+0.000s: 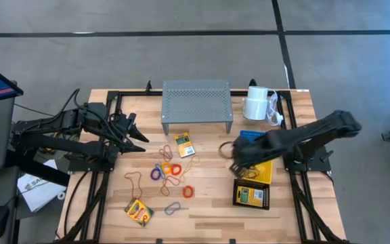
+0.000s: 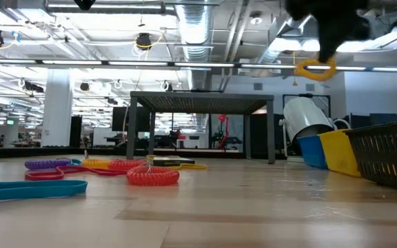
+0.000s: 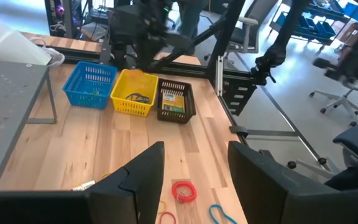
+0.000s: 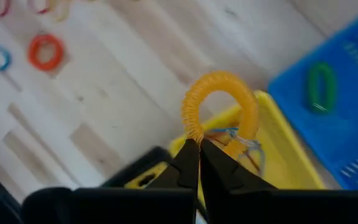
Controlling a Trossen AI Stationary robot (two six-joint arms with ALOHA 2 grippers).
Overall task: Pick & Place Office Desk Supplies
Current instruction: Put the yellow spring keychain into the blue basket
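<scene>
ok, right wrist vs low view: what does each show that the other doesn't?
Only the right wrist view: a green loop lying in the blue basket, loops already inside the yellow basket, and a lone red loop on the table.

Only the low view: the grey shelf, the white container, the black basket and the room behind.

Both: the right gripper shut on the orange loop, held above the baskets.

Light wooden slatted table (image 1: 208,203). At back, grey perforated metal shelf (image 1: 196,99) and white container. Centre: scattered coloured thin loops (image 1: 170,169), two yellow-green crayon boxes (image 1: 185,144). Right: blue (image 1: 248,135), yellow (image 1: 263,172), black (image 1: 251,195) small baskets.
</scene>
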